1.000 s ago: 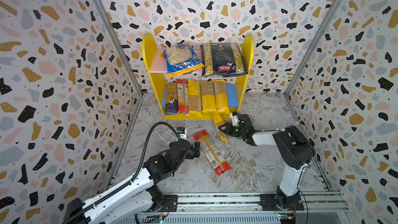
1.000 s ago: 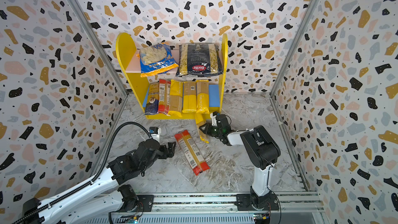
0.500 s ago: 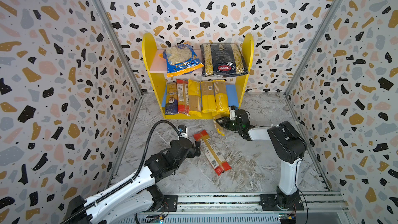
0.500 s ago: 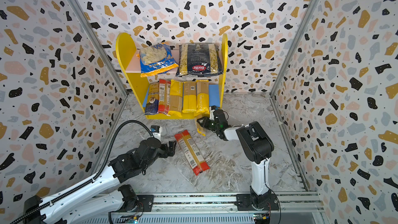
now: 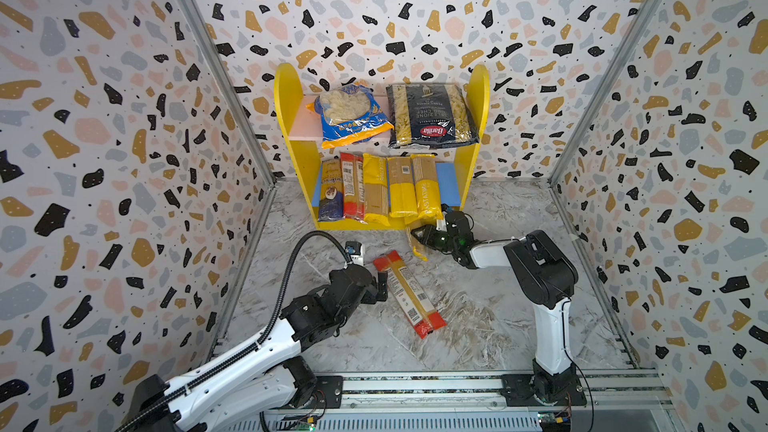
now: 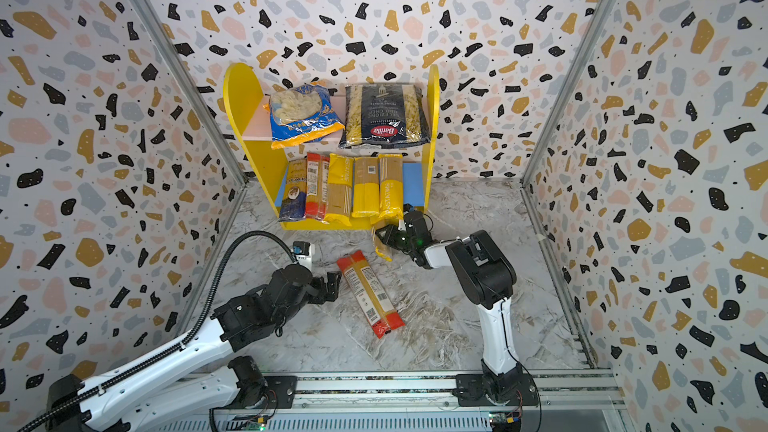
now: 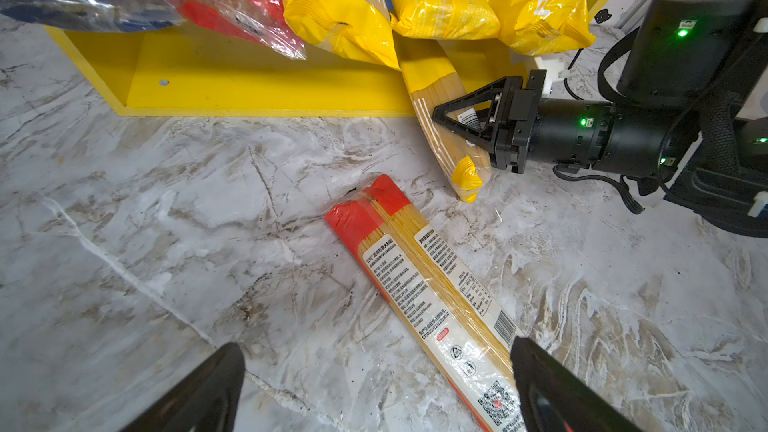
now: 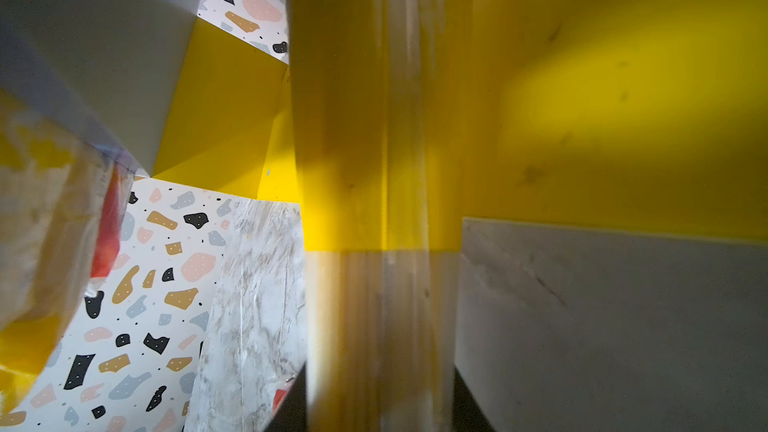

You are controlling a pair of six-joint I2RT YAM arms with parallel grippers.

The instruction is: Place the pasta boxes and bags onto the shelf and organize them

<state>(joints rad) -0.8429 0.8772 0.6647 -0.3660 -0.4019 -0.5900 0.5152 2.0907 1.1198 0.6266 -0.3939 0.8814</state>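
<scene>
Right hand [image 7: 461, 122] clamped on slim yellow-ended spaghetti pack [image 7: 434, 89] at front foot of yellow two-tier shelf [image 5: 286, 118], five packs [image 5: 376, 189] overhanging above it, left hand [image 5: 382, 286] spread wide beside red-ended clear spaghetti pack [image 5: 409, 292] flat on marble table [image 5: 478, 326], terrazzo walls [image 5: 104, 118] around.

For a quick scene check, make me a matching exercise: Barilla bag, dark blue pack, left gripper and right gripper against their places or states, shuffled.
1. Barilla bag
2. dark blue pack
3. left gripper
4. right gripper

A. open, empty
B. leftmost on the blue board in both top views
C. shut on a yellow pack
D. on the pink board

Pairs: 1-D, 2-B, 3-A, 4-C
</scene>
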